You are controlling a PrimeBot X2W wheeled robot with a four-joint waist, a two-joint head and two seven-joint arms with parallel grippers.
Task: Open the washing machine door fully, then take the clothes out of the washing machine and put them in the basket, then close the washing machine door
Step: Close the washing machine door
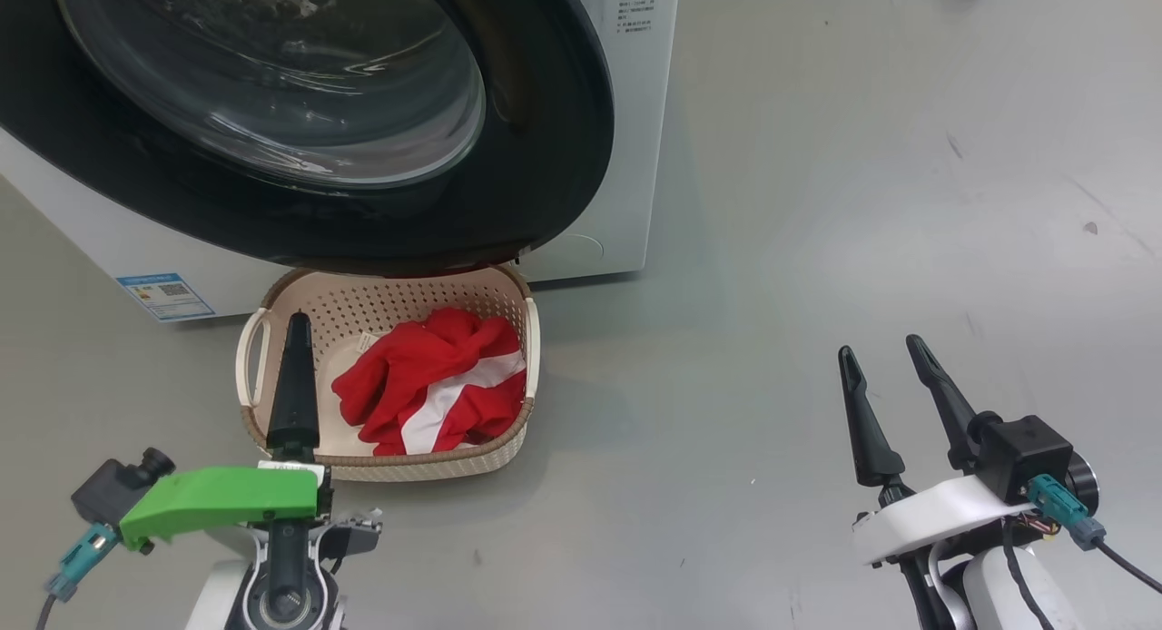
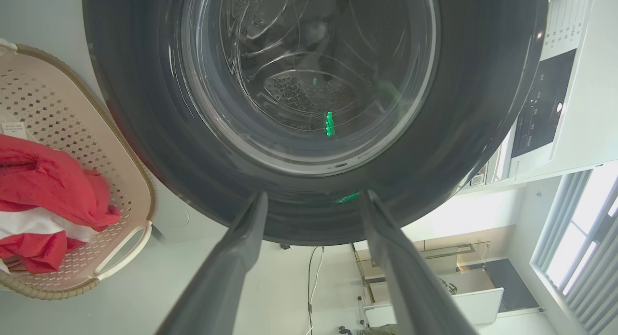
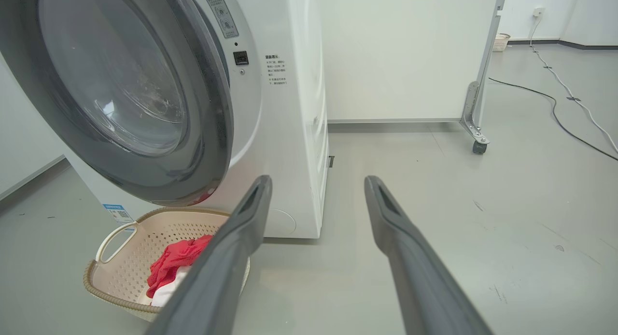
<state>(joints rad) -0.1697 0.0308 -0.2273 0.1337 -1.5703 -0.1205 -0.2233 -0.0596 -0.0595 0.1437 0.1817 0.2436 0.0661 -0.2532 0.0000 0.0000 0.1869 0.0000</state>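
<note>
Judging from the clothes (image 1: 427, 376) lying in the basket (image 1: 427, 467), only the closing of the door (image 2: 145, 132) is left to be done. The door is seen swung out from the washer (image 3: 294, 132), overhanging the basket. It lies straight ahead of the left gripper (image 2: 314, 195), its black rim just beyond the fingertips (image 2: 251, 229), its glass broad-on to them. These jaws are spread wide and nothing is held. The right gripper (image 1: 879, 347) is likewise held open and empty, well apart from the door, so the left arm is judged the nearer for the push.
</note>
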